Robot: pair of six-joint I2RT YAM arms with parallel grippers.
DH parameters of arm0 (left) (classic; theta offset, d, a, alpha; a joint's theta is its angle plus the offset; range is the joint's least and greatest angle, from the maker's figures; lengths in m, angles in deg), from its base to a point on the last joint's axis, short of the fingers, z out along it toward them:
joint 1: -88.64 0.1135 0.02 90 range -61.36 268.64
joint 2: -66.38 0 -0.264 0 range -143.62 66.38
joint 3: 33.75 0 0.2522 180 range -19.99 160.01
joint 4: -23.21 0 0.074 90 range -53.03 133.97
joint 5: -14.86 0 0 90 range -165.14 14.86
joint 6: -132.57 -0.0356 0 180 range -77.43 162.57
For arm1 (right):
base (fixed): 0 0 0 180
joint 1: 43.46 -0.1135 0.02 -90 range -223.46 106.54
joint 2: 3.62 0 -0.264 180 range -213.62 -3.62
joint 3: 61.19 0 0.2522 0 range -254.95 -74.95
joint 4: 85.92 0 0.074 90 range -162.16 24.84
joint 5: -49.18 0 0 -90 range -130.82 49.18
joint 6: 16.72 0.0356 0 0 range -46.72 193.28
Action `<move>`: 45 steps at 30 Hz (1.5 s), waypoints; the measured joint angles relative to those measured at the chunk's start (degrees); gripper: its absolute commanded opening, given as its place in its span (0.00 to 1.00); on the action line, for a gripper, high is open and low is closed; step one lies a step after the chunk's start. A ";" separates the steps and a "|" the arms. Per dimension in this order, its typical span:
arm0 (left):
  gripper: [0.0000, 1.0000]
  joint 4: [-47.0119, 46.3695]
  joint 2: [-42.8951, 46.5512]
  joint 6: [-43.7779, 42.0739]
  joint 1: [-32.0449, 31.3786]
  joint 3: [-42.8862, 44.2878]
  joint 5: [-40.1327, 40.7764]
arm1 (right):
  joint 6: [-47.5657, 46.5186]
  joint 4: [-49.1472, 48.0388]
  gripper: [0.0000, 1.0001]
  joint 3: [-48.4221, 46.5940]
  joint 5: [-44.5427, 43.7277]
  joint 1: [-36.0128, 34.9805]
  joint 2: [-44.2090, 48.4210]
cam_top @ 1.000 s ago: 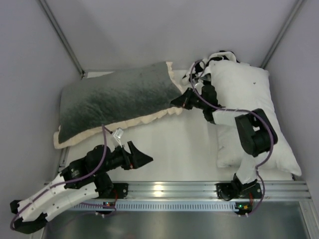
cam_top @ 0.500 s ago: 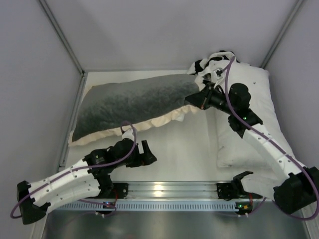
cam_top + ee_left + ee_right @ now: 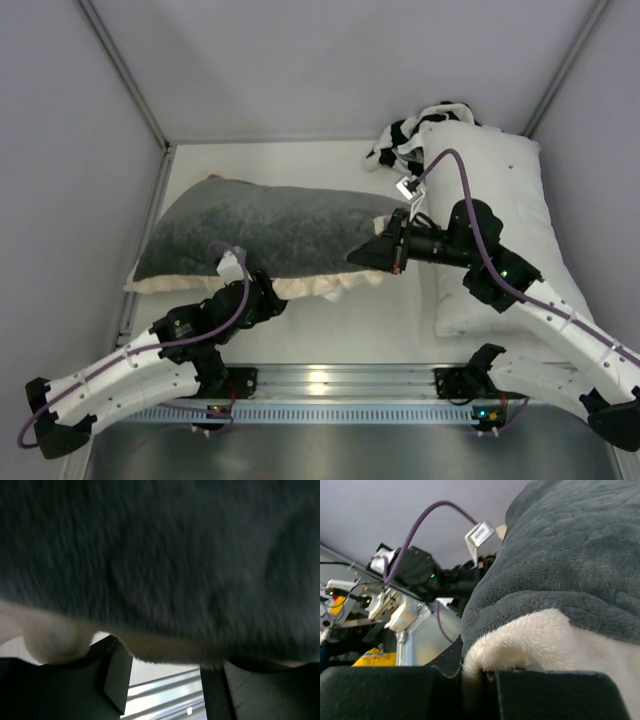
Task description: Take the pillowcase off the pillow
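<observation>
Top view: pillowcase (image 3: 265, 225), grey face up, lies left of centre, with right gripper (image 3: 375, 252) at its right end and left gripper (image 3: 262, 298) at its lower frill. Only the right wrist view shows that gripper clenched on the cream edge; the left wrist view shows parted jaws beneath fabric.

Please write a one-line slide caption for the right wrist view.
Right tool shut on the pillowcase at its cream edge.

top external: fixed, high behind 2 arm bases (image 3: 225, 383), looking down on whole table (image 3: 330, 165) | left wrist: very close, blurred, facing pillowcase (image 3: 160, 555) plush | right wrist: close, low, facing its frilled corner | shared: pillowcase in all 3 views
</observation>
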 measured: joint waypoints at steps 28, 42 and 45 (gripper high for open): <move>0.77 -3.89 -15.21 -20.59 -0.09 25.11 21.11 | 2.80 0.52 0.00 -1.05 -10.91 -39.15 -11.52; 0.82 -14.10 -31.52 -27.04 -0.04 31.12 8.20 | 0.28 1.66 0.00 1.20 -21.92 -37.99 4.46; 0.83 -13.84 -27.06 -27.34 -0.04 31.02 7.78 | -1.27 4.28 0.00 0.63 -23.12 -37.99 4.76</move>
